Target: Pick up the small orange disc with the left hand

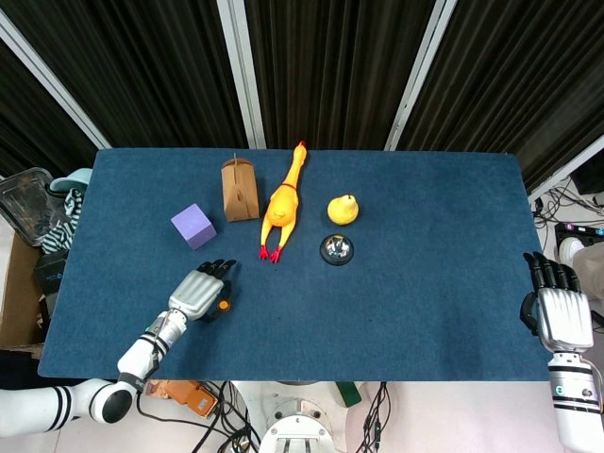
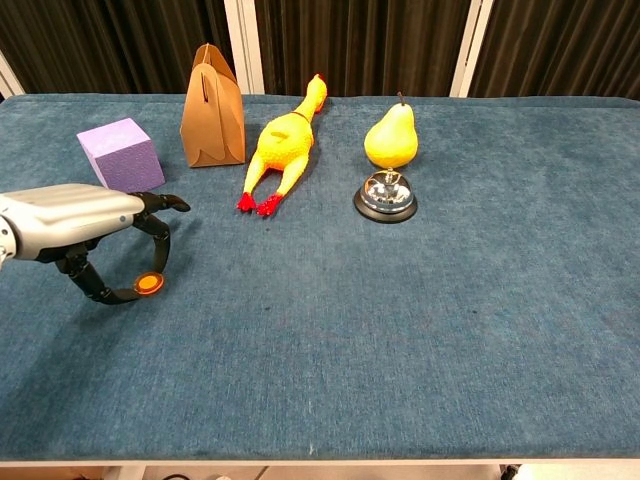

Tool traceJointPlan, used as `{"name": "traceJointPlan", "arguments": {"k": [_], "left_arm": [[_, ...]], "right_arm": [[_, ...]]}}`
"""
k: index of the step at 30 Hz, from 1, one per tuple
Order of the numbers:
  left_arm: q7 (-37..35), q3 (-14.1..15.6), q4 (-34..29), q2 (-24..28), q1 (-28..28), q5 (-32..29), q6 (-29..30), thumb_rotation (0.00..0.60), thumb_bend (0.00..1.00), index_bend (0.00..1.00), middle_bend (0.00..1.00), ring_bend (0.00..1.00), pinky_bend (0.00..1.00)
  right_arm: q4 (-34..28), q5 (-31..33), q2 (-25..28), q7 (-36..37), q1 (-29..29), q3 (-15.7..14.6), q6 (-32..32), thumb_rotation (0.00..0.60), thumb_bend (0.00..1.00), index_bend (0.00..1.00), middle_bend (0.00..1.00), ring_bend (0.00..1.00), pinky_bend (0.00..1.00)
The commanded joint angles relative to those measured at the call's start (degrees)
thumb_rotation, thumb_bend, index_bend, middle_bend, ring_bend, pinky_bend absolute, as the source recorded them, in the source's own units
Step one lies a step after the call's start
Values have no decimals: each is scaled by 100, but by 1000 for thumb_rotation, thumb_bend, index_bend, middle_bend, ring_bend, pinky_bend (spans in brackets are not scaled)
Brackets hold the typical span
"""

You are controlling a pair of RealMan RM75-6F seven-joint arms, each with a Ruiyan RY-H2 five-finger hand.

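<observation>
- Head view: a dark blue felt-covered table (image 1: 425,302) seen from above, with black curtains behind it.
- Head view: the robot's left hand (image 1: 199,293), silver-backed with black fingers, lies low over the near-left part of the table, its fingers curled around the small orange disc (image 1: 225,304), which shows at the hand's right edge.
- Head view: the robot's right hand (image 1: 557,311) rests at the table's right edge, well apart from every object; its fingers point away from the robot, side by side, with nothing in them.
- Head view: a purple foam cube (image 1: 193,226), a brown paper bag-shaped box (image 1: 240,189), a yellow rubber chicken (image 1: 282,205), a yellow pear (image 1: 343,209) and a chrome desk bell on a black base (image 1: 336,249) stand across the far half of the table.
- Chest view: the left hand (image 2: 85,235) enters from the left; the disc (image 2: 149,284) is pinched between a black fingertip above and the thumb below. Whether it is clear of the cloth cannot be told.
- Chest view: the cube (image 2: 120,156) sits just behind the hand; the box (image 2: 211,108) stands upright beside the chicken (image 2: 282,145), which lies with its red feet toward the camera.
- Chest view: the pear (image 2: 391,137) stands directly behind the bell (image 2: 385,196).
</observation>
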Motion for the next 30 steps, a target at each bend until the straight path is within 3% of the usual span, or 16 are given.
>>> {"name": "traceJointPlan", "arguments": {"k": [1, 11, 23, 30], "left_arm": [[-7, 21, 1, 16, -6, -30, 9, 600, 278, 465, 0, 0, 130], [178, -134, -478, 518, -131, -44, 236, 600, 331, 516, 0, 0, 130], [977, -803, -1759, 2739, -616, -926, 423, 600, 325, 516, 0, 0, 130], [1401, -929, -2273, 3671, -929, -1505, 366, 600, 324, 517, 0, 0, 130]], "right_arm": [[4, 3, -1, -1, 1, -3, -7, 600, 922, 151, 146, 172, 154], [4, 14, 3, 41, -4, 6, -4, 600, 922, 151, 145, 172, 154], [-31, 30, 11, 55, -7, 6, -13, 600, 923, 151, 145, 172, 154], [-42, 17, 16, 52, -13, -1, 0, 600, 922, 151, 146, 171, 154]]}}
